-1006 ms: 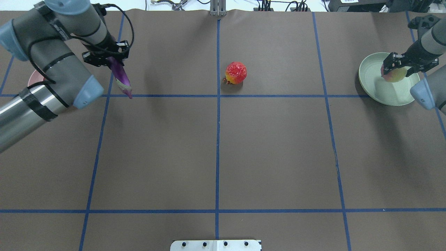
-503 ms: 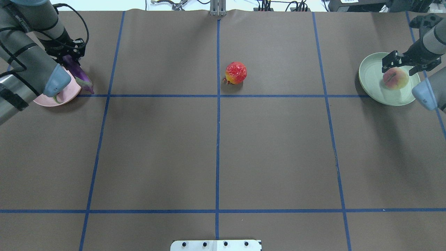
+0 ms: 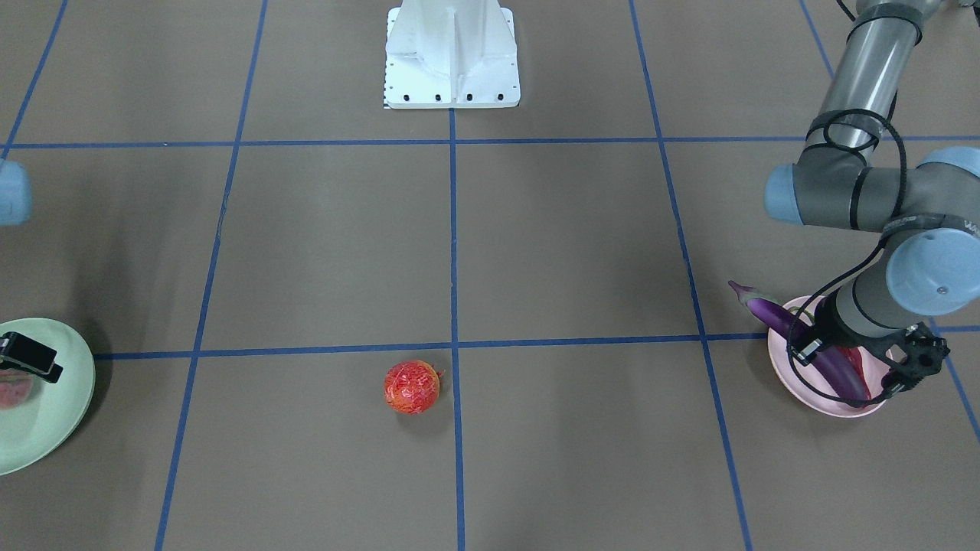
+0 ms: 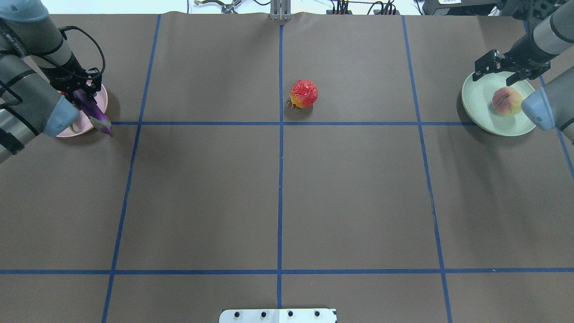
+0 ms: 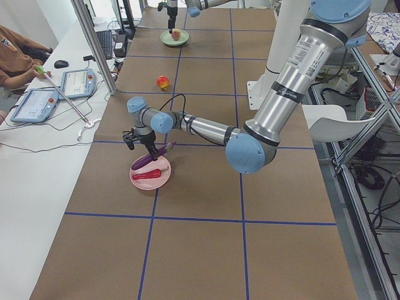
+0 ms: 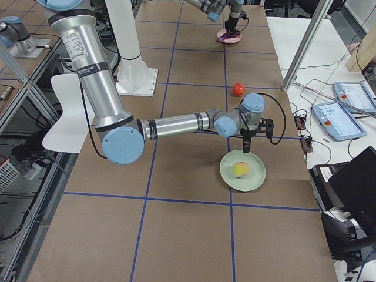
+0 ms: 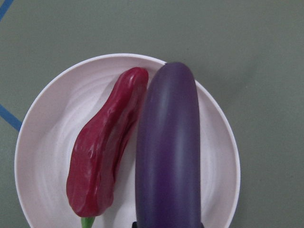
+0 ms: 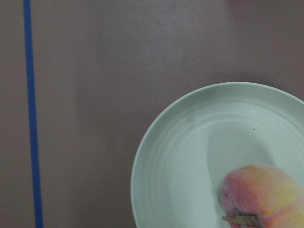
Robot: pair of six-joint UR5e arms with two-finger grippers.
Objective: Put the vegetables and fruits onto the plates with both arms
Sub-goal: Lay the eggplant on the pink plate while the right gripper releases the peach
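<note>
My left gripper (image 4: pixel 77 89) is shut on the purple eggplant (image 4: pixel 92 112) and holds it tilted over the pink plate (image 4: pixel 102 96), its cap end past the rim. The red chili pepper (image 7: pixel 107 147) lies on that plate (image 7: pixel 47 95) beside the eggplant (image 7: pixel 168 152). My right gripper (image 4: pixel 497 71) is open and empty above the far rim of the mint green plate (image 4: pixel 477 96). The peach (image 4: pixel 506 101) lies on that plate. The pomegranate (image 4: pixel 303 93) sits on the table near the centre line, apart from both arms.
The white base block (image 3: pixel 452 53) stands at the robot's side of the table. Blue tape lines cross the brown cover. Tablets (image 5: pixel 78 81) and an operator are beyond the table's far edge.
My left arm carried the eggplant leftwards and lowered it over the pink plate. My right gripper opened, left the peach on the green plate and drew up and away.
</note>
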